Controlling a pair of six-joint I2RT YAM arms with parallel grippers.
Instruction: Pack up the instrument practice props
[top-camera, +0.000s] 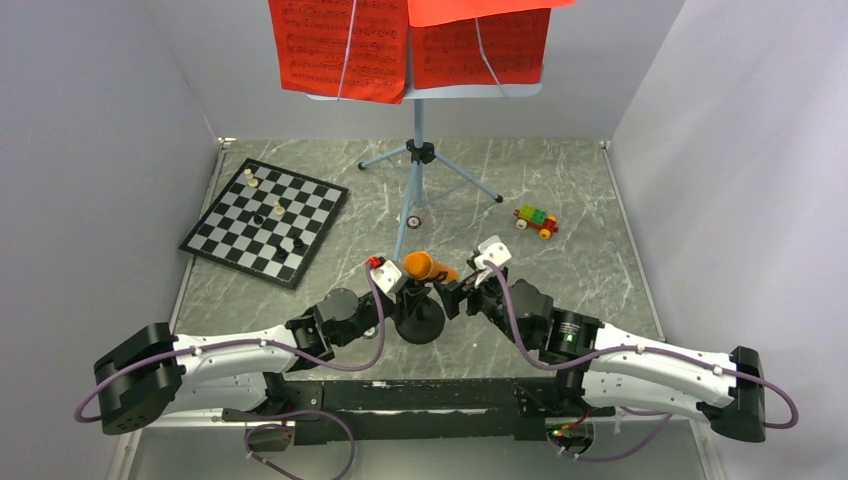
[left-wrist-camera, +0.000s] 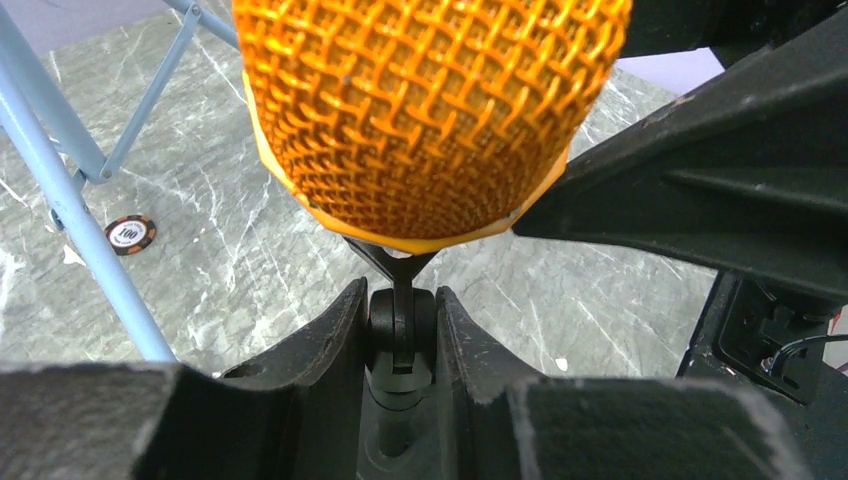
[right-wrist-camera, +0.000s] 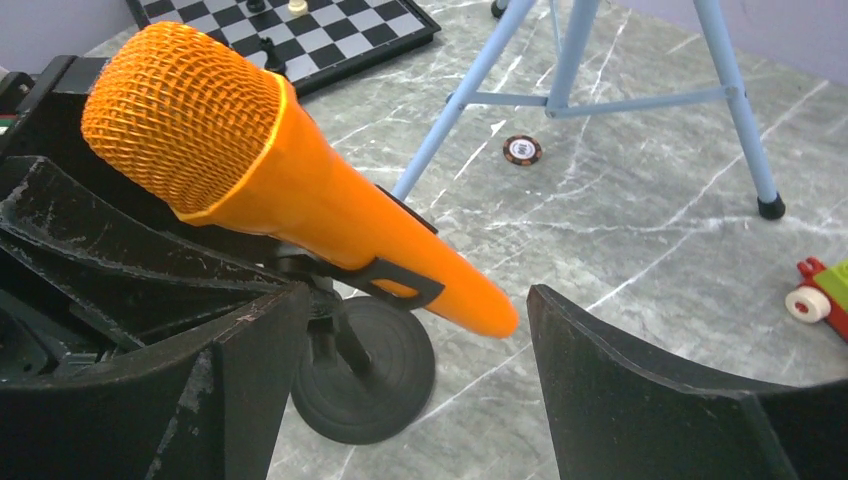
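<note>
The orange microphone (top-camera: 418, 265) sits tilted in the clip of the black round-base mic stand (top-camera: 420, 325) at the table's near middle. My left gripper (top-camera: 393, 290) is shut on the mic stand's upright post just under the clip, seen close in the left wrist view (left-wrist-camera: 402, 305), with the microphone's mesh head (left-wrist-camera: 430, 110) above it. My right gripper (top-camera: 468, 287) is open; in the right wrist view (right-wrist-camera: 415, 315) the microphone's tail (right-wrist-camera: 440, 290) lies between its jaws without touching, above the stand's base (right-wrist-camera: 365, 370). The light-blue music stand (top-camera: 418, 150) with red music sheets (top-camera: 340, 50) stands behind.
A chessboard (top-camera: 265, 222) with a few pieces lies at the back left. A small brick toy car (top-camera: 536, 221) sits at the right. A poker chip (top-camera: 413, 220) lies by the tripod's legs (right-wrist-camera: 470, 85). Grey walls close in three sides.
</note>
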